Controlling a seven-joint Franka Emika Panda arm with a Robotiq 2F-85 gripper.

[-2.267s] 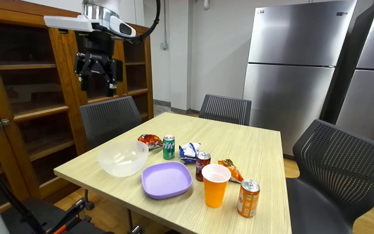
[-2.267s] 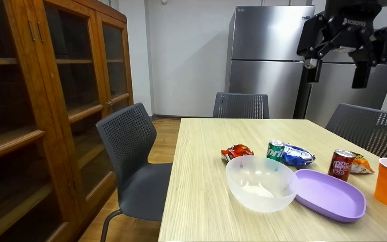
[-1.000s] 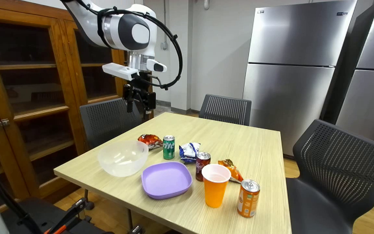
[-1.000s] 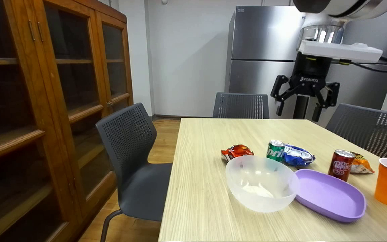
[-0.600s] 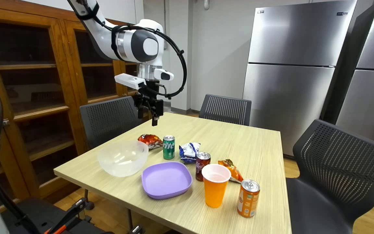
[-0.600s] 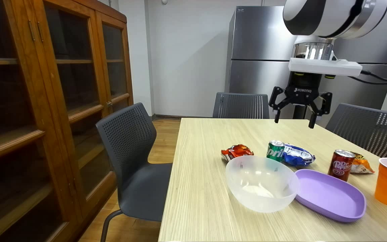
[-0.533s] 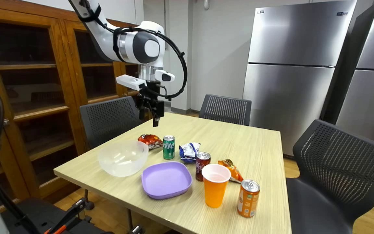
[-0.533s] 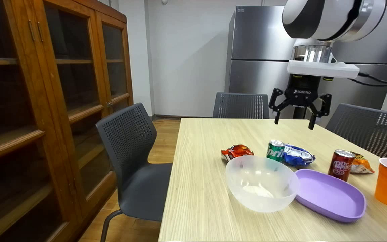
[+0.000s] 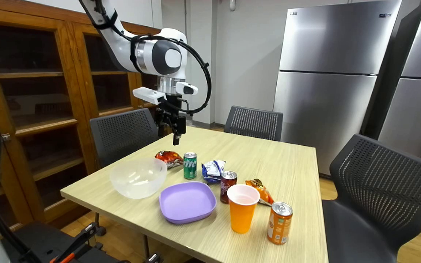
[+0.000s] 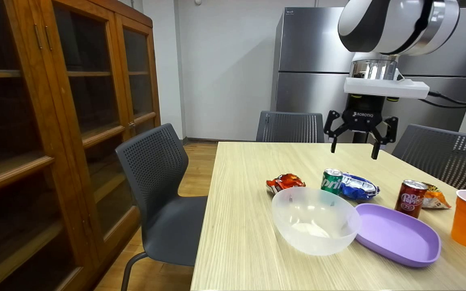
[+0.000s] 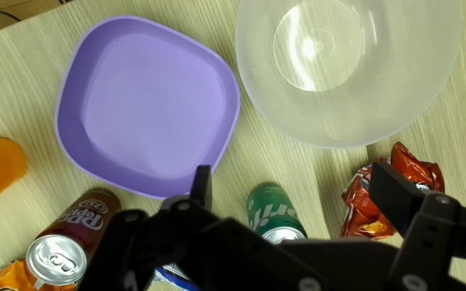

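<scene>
My gripper (image 10: 354,151) hangs above the table with its jaws wide apart and nothing between them. In the wrist view, a green Sprite can (image 11: 271,206) stands below the gap. A red chip bag (image 11: 368,214) lies beneath one of the fingers (image 11: 395,194) and is partly hidden by it. The other finger overlaps the rim of a purple plate (image 11: 152,109). A frosted clear bowl (image 10: 316,240) sits beside the plate. Next to the green can is a blue and white bag (image 9: 213,170), mostly covered by the gripper in the wrist view. A dark red Dr Pepper can (image 10: 411,198) stands near the plate.
An orange cup (image 9: 243,215), an orange can (image 9: 280,223) and an orange chip bag (image 9: 261,191) stand or lie toward one table (image 9: 291,157) edge. Dark chairs (image 9: 254,122) surround the table. A wooden cabinet (image 10: 67,161) and steel refrigerators (image 9: 327,109) are behind.
The arm has swung in over the table and come down, moving only slightly lower in the last half second. Its jaws have stayed open. The objects on the table have not moved.
</scene>
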